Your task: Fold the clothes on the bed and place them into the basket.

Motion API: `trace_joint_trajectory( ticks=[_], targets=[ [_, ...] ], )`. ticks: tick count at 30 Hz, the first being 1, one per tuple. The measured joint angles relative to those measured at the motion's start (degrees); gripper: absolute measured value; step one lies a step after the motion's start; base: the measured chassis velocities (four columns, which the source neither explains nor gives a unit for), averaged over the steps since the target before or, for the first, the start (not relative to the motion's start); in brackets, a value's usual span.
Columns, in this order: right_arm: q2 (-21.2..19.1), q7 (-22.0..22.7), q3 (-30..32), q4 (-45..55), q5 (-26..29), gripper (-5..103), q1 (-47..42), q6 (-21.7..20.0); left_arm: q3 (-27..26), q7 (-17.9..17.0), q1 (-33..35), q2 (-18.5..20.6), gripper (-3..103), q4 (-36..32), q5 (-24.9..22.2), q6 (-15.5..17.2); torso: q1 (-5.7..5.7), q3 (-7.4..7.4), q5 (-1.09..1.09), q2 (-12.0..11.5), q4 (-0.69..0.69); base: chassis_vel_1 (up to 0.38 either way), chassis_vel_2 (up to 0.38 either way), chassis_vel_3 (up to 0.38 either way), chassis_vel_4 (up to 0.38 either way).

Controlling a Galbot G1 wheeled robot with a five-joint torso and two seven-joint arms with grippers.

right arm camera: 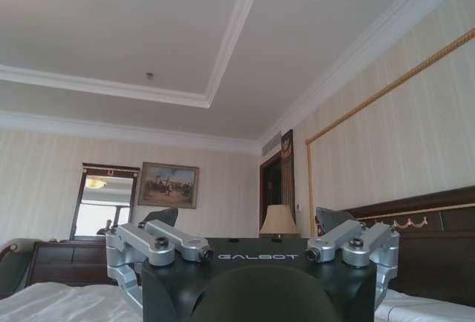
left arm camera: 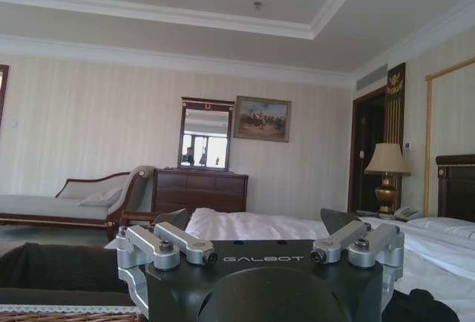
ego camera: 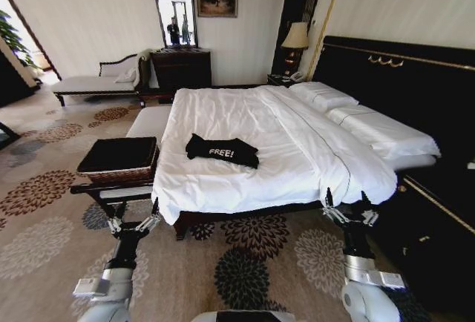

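Observation:
The clothes, a black T-shirt [ego camera: 221,150] with white "FREE!" lettering, lie loosely bunched near the foot of the bed [ego camera: 245,122], which has white sheets and a black headboard. The basket [ego camera: 119,157], wicker with a black lining, sits on a low dark stand beside the bed's left corner. My left gripper [ego camera: 133,211] is open, raised over the carpet just short of the basket. My right gripper [ego camera: 346,202] is open before the bed's right corner. In the left wrist view the left gripper [left arm camera: 256,222] points over the bed [left arm camera: 252,227], the basket [left arm camera: 59,270] beside it. The right gripper [right arm camera: 247,218] holds nothing.
A pale upholstered bench [ego camera: 151,122] stands against the bed's far-left side beyond the basket. A chaise longue [ego camera: 96,81], a dark dresser with a mirror [ego camera: 180,66] and a lamp [ego camera: 295,36] line the back wall. Patterned carpet [ego camera: 245,263] lies between me and the bed.

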Motion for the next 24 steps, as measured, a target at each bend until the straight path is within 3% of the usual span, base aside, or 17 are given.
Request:
trace_joint_trajectory(
  ticks=[24],
  targets=[
    [1.46, -0.76, -0.89, -2.03, -2.13, 100, 0.7, 0.83, 0.15, -0.1, 1.19, -0.68, 100, 0.89, 1.38, -2.5, 0.0, 0.0, 0.0, 0.0, 0.0, 0.0, 0.0, 0.0, 0.0]
  ],
)
